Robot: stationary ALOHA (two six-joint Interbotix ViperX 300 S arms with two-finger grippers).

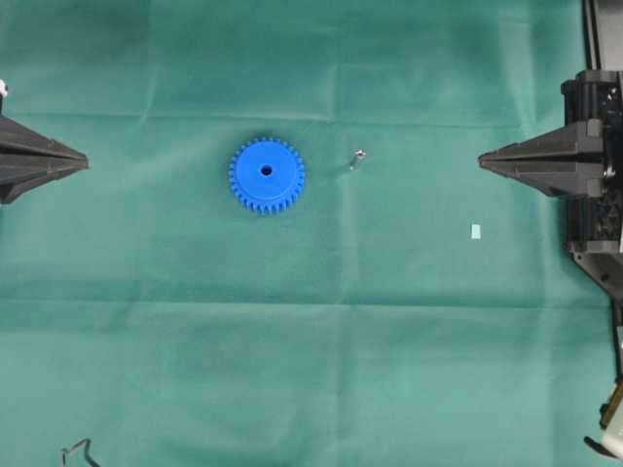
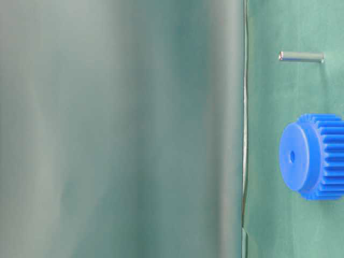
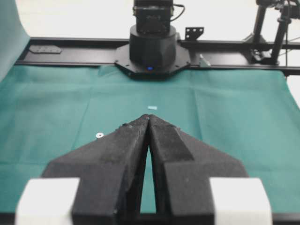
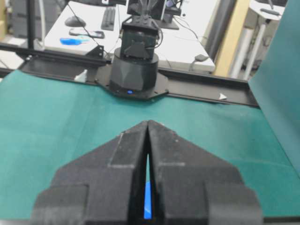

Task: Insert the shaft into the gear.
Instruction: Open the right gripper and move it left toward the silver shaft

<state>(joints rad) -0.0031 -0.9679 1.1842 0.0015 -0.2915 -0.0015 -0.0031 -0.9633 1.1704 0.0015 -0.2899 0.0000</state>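
Both arms at the edges, jaws closed on nothing; gear and shaft lie apart on the green surface.

Overhead: the blue gear sits left of centre, the shaft near it on the right; left gripper and right gripper are well apart from both.
Table level: the gear lies flat, the shaft stands upright beside it.
Left wrist: the jaws of the left gripper are pressed together, empty.
Right wrist: the jaws of the right gripper meet at the tips, empty, a sliver of blue showing through the slit between them.

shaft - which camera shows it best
The table-level view: the shaft appears large and sharp, standing upright on the cloth, apart from the gear. Overhead it is a tiny speck beside the gear.
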